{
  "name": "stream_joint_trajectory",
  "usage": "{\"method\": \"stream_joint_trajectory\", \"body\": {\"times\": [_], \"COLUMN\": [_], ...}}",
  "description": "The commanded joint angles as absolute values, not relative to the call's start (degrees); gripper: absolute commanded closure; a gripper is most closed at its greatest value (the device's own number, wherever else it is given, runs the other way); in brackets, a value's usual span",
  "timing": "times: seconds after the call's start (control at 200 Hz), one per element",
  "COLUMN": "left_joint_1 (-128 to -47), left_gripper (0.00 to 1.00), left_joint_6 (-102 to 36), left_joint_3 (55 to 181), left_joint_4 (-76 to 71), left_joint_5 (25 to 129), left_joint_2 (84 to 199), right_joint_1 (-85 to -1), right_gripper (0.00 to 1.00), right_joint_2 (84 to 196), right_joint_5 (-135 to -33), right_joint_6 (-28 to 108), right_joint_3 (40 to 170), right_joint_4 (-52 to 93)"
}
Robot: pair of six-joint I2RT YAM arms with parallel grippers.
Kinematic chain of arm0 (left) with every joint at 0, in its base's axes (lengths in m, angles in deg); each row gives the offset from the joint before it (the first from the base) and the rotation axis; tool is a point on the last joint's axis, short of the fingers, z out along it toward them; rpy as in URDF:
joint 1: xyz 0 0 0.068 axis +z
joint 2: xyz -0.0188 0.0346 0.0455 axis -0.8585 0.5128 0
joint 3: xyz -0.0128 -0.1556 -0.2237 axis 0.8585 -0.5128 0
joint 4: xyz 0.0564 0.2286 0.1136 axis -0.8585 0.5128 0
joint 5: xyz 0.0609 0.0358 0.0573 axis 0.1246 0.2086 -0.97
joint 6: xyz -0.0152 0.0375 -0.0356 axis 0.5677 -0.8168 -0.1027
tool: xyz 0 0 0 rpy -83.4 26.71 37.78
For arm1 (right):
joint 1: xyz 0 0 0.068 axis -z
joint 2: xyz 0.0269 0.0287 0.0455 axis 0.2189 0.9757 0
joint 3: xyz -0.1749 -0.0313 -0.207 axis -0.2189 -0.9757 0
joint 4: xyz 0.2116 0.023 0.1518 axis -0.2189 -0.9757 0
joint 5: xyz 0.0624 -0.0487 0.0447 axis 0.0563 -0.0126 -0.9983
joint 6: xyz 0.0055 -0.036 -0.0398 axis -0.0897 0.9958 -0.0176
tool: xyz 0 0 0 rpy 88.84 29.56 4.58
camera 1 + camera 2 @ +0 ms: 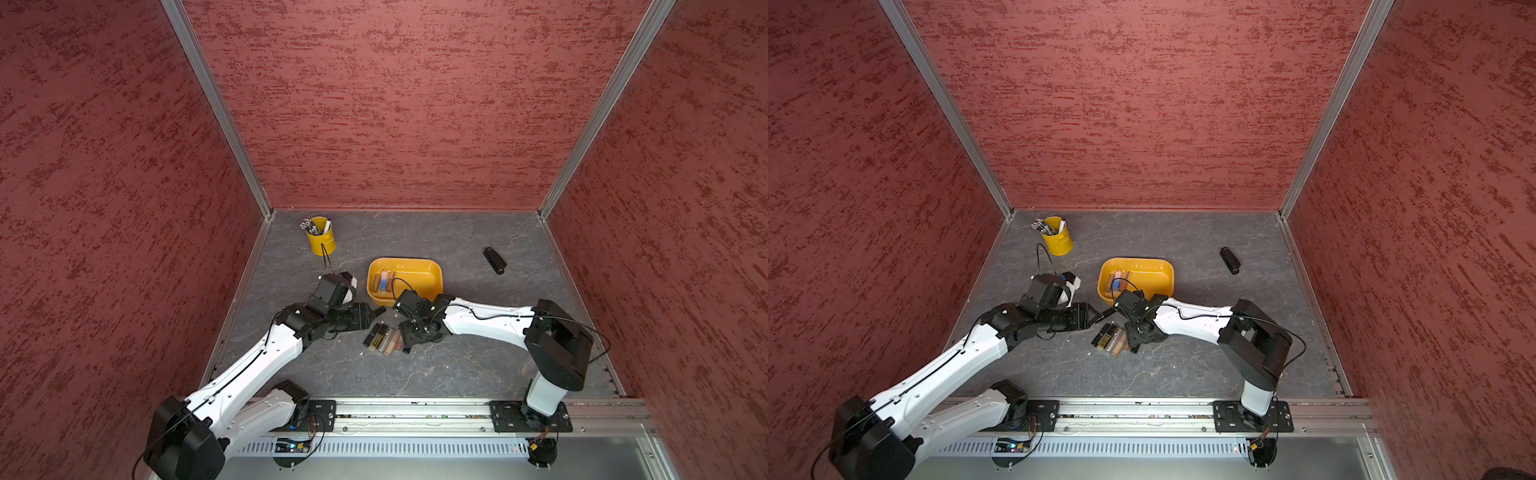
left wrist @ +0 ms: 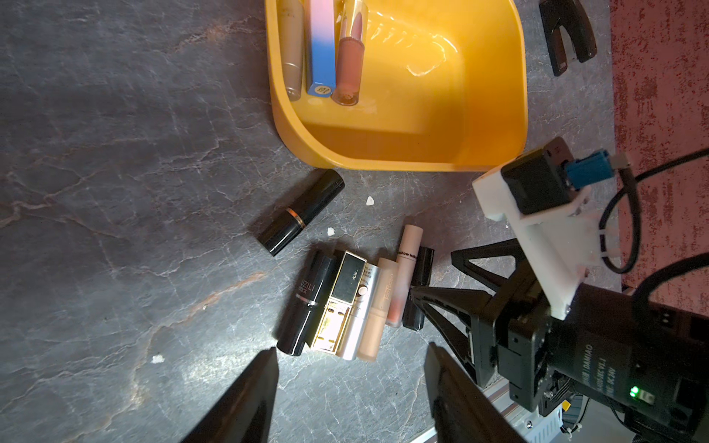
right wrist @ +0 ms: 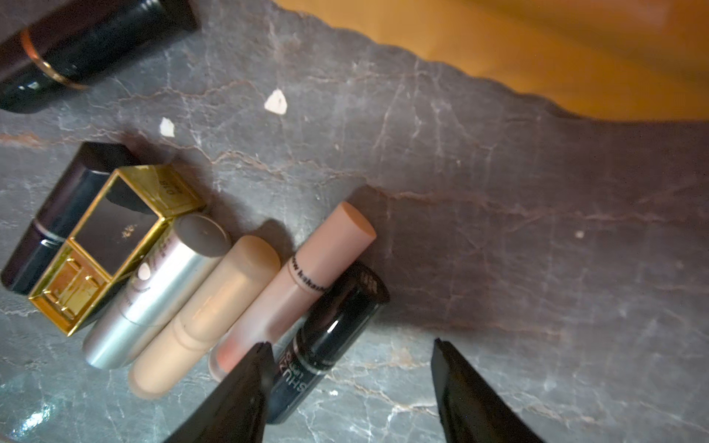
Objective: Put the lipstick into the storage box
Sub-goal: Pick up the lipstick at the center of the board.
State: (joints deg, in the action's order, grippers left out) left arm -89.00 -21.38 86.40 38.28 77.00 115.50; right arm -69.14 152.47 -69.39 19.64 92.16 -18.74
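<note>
The storage box [image 1: 419, 276] is a shallow yellow-orange tub at mid-table, with three lipsticks [image 2: 320, 50] lying in one end. Several more lipsticks [image 1: 382, 338] lie side by side on the table in front of it. A black lipstick with a gold band [image 2: 301, 213] lies apart, near the box corner. My right gripper [image 3: 351, 343] is open and low over the row's end. A black lipstick [image 3: 330, 330] lies between its fingers, against one of them. My left gripper [image 2: 353, 349] is open and holds nothing, a little short of the row.
A small yellow bucket with pens [image 1: 321, 239] stands at the back left. A black stapler [image 1: 494, 260] lies at the back right. White crumbs [image 2: 369, 200] dot the grey table. Red walls close in three sides. The two grippers are close together over the row.
</note>
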Motion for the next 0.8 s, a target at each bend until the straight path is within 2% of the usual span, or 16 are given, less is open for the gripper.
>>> {"method": "stream_joint_trajectory", "body": {"times": [0.0, 0.301, 0.486, 0.797], "left_joint_1": [-88.4, -88.0, -87.8, -87.5], "left_gripper": [0.35, 0.35, 0.34, 0.34], "left_joint_6": [-22.5, -22.2, -22.2, -21.9], "left_joint_3": [85.7, 85.5, 85.5, 85.2], "left_joint_4": [37.6, 37.4, 37.2, 36.3], "left_joint_5": [78.0, 78.3, 78.4, 78.7], "left_joint_2": [114.5, 114.5, 114.7, 115.2], "right_joint_1": [-69.9, -70.6, -71.0, -72.5], "right_gripper": [0.32, 0.35, 0.41, 0.47], "right_joint_2": [153.3, 154.1, 153.7, 153.4], "right_joint_5": [-67.2, -65.9, -65.5, -65.9], "right_joint_6": [19.9, 19.9, 19.7, 17.8], "right_joint_3": [93.4, 93.0, 92.8, 90.5], "right_joint_4": [-20.2, -21.0, -21.7, -22.0]}}
